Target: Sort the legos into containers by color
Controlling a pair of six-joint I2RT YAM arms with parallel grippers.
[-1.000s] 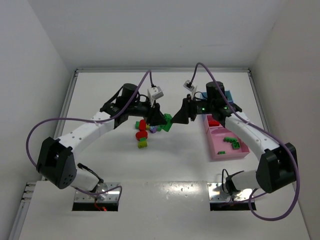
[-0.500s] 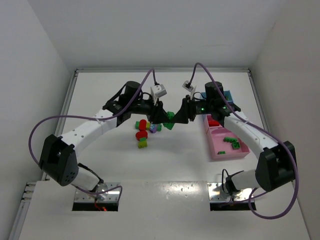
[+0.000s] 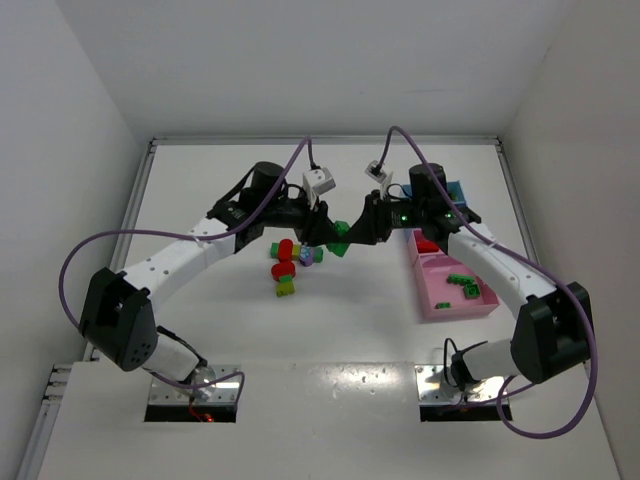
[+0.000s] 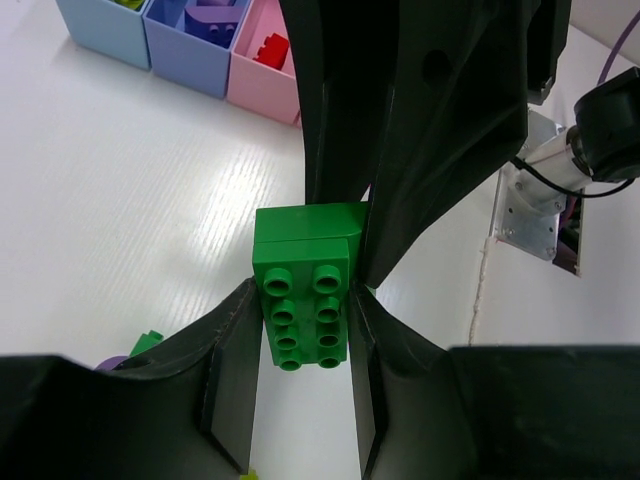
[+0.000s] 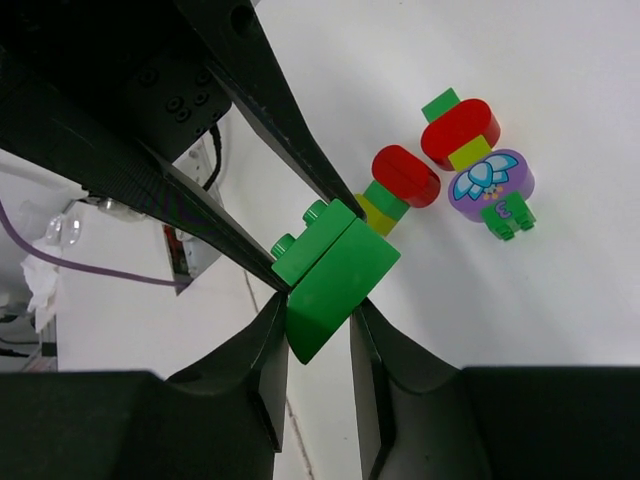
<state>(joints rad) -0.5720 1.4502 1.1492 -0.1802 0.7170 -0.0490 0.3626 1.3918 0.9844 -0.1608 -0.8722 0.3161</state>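
White counter (image 3: 350, 340): carries all items. Reaching inward, tips meeting over counter centre: left arm (image 3: 190, 255), right arm (image 3: 490, 260). At right of counter: pink container (image 3: 455, 310) with green legos (image 3: 462, 285) inside; blue container (image 3: 458, 190) behind it. State of left pincer (image 4: 303, 340): clenched on green lego assembly (image 3: 339, 240), fingers on studded brick. State of right pincer (image 5: 315, 320): clenched on same assembly, fingers on smooth block. On counter just left of assembly: loose legos (image 3: 287, 265), red, green, yellow-green, purple.
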